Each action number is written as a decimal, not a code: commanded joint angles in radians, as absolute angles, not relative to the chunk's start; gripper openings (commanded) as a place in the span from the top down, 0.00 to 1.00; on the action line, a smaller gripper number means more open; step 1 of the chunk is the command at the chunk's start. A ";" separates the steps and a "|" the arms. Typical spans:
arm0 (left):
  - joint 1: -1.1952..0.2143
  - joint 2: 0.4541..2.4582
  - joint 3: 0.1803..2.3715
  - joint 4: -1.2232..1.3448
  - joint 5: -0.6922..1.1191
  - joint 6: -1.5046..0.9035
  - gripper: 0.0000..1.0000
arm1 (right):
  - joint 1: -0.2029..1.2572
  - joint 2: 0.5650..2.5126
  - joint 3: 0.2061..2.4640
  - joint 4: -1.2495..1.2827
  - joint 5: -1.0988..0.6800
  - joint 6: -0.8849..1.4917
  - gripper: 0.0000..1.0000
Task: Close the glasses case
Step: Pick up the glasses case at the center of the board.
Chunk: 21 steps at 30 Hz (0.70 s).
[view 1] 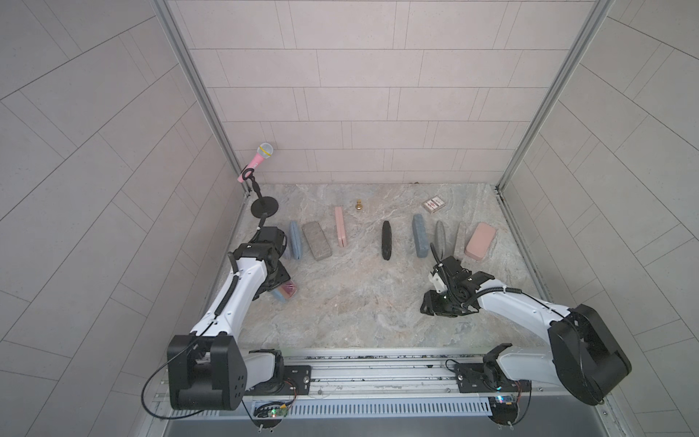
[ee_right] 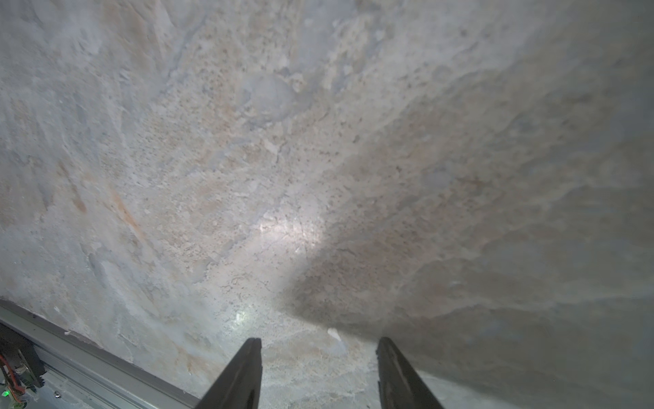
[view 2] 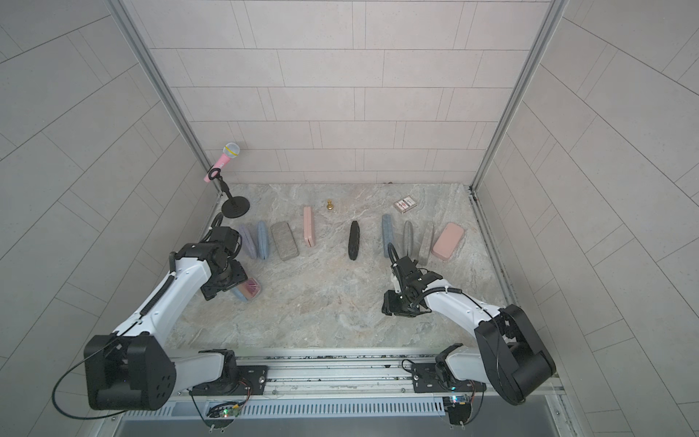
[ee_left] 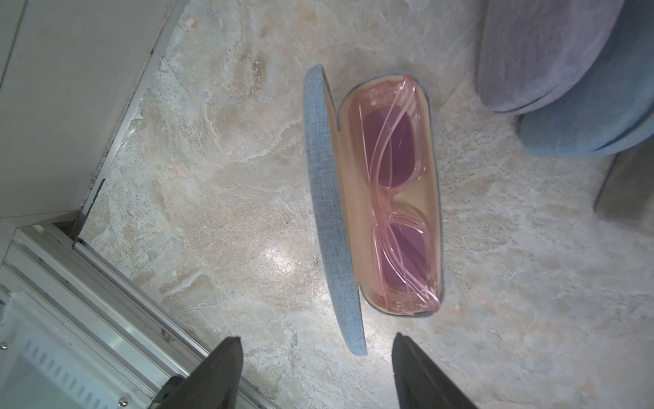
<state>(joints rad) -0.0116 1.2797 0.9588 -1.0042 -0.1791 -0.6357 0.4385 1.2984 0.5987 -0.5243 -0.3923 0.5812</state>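
Left gripper [ee_left: 316,338] hangs just above the near end of the open glasses case [ee_left: 357,219], fingers [ee_left: 223,375] apart, holding nothing. Pink glasses [ee_left: 393,170] lie inside; the blue lid [ee_left: 327,212] stands up along one side. A push too low could slide the whole case toward the purple case [ee_left: 541,53] behind it instead of shutting the lid. The left arm [view 1: 242,280] reaches forward, wrist bent down at the table [ee_left: 219,177]. Right gripper [ee_right: 318,341] is apart too, empty.

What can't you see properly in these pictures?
- Open glasses case: in both top views, mostly hidden under the left arm.
- Purple case: left wrist view, cut off by the picture's edge.
- Small box at the back: top views, print too small to read.
- Gold piece: too small to identify.
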 commanded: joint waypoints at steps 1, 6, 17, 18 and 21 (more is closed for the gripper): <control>0.007 1.343 0.955 -0.987 -0.136 -0.612 0.29 | 0.446 1.318 0.618 -0.515 -0.407 0.560 0.46; 0.012 1.425 0.947 -0.933 -0.114 -0.603 0.30 | 0.450 1.335 0.652 -0.517 -0.408 0.558 0.46; 0.014 1.453 0.921 -0.896 -0.100 -0.602 0.51 | 0.453 1.345 0.644 -0.507 -0.401 0.573 0.47; 0.016 1.456 0.918 -0.894 -0.100 -0.601 0.55 | 0.453 1.346 0.645 -0.507 -0.401 0.575 0.47; 0.015 1.460 0.917 -0.891 -0.097 -0.601 0.61 | 0.454 1.343 0.649 -0.512 -0.397 0.575 0.47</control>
<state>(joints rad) 0.0093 1.4532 0.9283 -0.8879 -0.0914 -0.6029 0.4496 1.3403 0.6350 -0.5026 -0.4072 0.5762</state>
